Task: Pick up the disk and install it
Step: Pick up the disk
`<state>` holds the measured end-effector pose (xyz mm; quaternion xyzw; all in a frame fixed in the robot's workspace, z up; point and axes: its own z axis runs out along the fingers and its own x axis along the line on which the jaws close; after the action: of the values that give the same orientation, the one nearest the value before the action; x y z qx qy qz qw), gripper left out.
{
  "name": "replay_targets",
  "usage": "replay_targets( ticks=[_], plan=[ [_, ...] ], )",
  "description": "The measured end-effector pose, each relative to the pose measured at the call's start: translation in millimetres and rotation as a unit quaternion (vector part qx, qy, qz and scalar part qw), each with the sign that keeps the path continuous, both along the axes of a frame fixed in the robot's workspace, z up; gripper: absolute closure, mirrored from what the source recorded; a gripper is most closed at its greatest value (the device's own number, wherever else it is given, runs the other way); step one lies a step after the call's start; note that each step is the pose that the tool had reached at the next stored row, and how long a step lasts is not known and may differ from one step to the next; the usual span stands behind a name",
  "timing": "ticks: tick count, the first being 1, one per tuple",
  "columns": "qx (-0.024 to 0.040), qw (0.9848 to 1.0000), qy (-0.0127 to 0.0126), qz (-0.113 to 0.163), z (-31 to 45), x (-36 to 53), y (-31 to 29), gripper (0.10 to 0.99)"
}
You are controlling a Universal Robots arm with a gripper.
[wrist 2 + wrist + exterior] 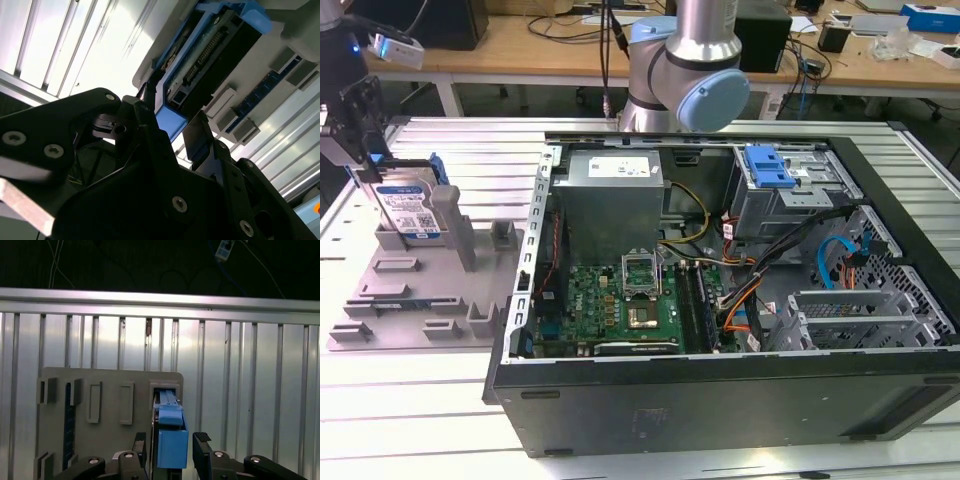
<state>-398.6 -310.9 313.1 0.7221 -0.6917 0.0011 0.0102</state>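
Note:
The disk (412, 212) stands on edge in a slot of the grey fixture plate (420, 300) at the exterior view's left, its white-and-blue label facing the camera and its blue carrier bracket around it. My gripper (366, 165) hangs over its upper end. In the first wrist view the disk's blue bracket (170, 415) lies between my two black fingers (201, 440), with a narrow gap on each side, so the gripper (172, 440) is open astride it. The second wrist view shows the same: the disk (215, 45) with its connector edge, and the gripper (172, 120) straddling the blue end.
An open computer case (720, 250) lies on the slatted aluminium table (410, 420) to the exterior view's right of the plate, showing its motherboard, cables and a blue-latched drive bay (767, 168). The arm's base (685, 70) stands behind the case. Upright posts rise from the fixture plate (105, 435).

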Motion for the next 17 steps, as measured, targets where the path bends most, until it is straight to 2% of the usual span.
replay_targets(
  ticks=[14, 17],
  plan=[
    [0.0, 1.0, 0.0003, 0.0, -4.4, -0.5, 0.0, 0.588],
    [0.0, 1.0, 0.0014, 0.0, -4.9, -0.5, 0.0, 0.588]
  ],
)
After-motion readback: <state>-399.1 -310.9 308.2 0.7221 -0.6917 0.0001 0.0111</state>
